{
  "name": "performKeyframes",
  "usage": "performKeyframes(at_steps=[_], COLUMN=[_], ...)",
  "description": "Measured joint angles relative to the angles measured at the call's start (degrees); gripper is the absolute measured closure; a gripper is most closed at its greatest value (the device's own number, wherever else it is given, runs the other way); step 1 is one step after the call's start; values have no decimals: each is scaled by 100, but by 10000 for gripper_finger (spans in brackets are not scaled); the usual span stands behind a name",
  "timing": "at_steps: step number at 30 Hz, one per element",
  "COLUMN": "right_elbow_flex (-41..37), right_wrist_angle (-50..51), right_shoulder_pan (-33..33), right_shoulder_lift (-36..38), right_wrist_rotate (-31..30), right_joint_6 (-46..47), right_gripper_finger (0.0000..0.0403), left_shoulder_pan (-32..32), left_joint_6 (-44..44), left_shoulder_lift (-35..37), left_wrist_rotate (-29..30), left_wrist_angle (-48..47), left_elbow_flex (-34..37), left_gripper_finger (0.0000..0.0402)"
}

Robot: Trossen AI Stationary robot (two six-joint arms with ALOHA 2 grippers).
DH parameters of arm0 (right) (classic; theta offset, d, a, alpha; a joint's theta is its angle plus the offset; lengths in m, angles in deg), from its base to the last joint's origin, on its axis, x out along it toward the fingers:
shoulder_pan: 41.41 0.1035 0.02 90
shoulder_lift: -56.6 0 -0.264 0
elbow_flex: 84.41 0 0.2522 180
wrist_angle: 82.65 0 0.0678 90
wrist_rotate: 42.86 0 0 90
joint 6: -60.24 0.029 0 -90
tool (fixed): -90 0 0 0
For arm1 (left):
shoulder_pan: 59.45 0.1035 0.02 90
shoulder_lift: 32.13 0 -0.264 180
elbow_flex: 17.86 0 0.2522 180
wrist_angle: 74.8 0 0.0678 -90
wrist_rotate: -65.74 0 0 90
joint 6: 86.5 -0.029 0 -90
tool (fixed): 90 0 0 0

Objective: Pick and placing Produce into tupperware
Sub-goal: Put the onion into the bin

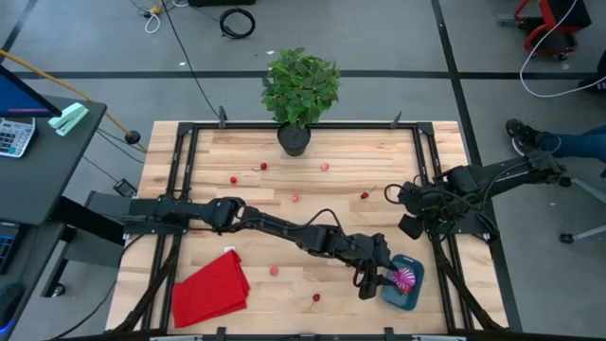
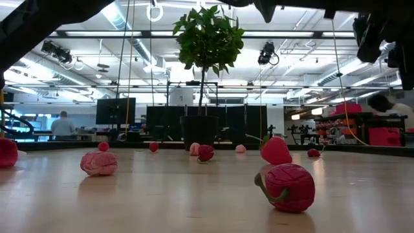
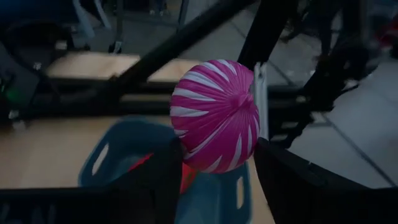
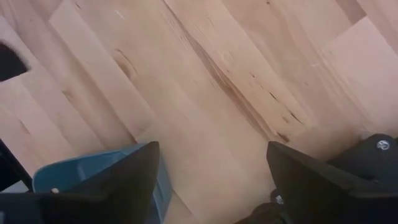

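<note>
Left pincer (image 1: 388, 277) pinches the purple-and-white striped piece (image 3: 214, 116) between its fingers (image 3: 155, 180), held above the teal tupperware (image 1: 405, 287) near the bench's (image 1: 312, 227) front right corner. Something red lies inside the tub. Right pincer (image 4: 211, 180) spread wide, holding nothing, waits near the right edge. Small red produce pieces (image 1: 295, 198) are scattered over mid-bench. Red cloth (image 1: 210, 288) at front left; potted plant (image 1: 299, 90) at the far edge.

Striped piece (image 3: 214, 115) above tub (image 3: 127, 146).
</note>
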Motion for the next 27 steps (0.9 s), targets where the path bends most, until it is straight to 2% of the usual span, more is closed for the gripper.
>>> performKeyframes(at_steps=[12,16,20,23,27], right_elbow_flex=[0,0,0,0,0], right_wrist_angle=[-43,292,570,571,503], right_shoulder_pan=[1,6,160,510,1269], right_shoulder_lift=[-2,-2,-2,-2,0], right_wrist_rotate=[110,758,1837,2472,3054], right_joint_6=[444,670,1176,1541,2401], right_gripper_finger=[96,96,106,133,195], left_shoulder_pan=[-131,-126,-120,-104,-85], left_joint_6=[-80,-84,-78,28,95], left_shoulder_lift=[-470,-487,-483,-483,-483], left_wrist_rotate=[15,12,16,16,18], left_wrist_angle=[-123,-107,-108,-88,-99], left_elbow_flex=[2,8,4,4,4], left_gripper_finger=[203,199,202,204,201])
